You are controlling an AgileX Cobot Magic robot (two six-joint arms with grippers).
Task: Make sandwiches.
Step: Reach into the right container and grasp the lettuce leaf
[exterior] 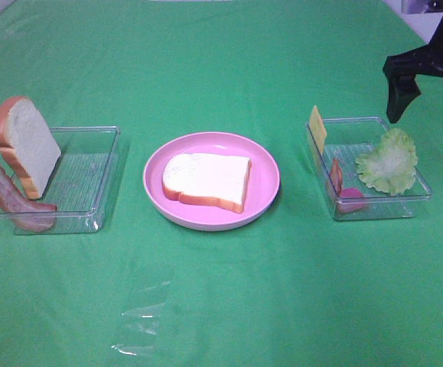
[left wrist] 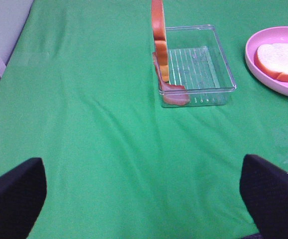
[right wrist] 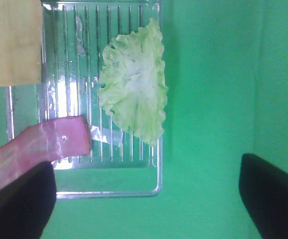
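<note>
A white bread slice lies flat on the pink plate in the middle. In the left clear tray a second bread slice leans upright, with a bacon strip against the tray's left wall. The right clear tray holds a yellow cheese square, a bacon strip and a lettuce leaf. My right gripper hangs open above and behind that tray; its wrist view looks down on the lettuce. My left gripper is open, well short of the left tray.
A green cloth covers the whole table. A crumpled piece of clear film lies on it near the front. The table's left edge shows in the left wrist view.
</note>
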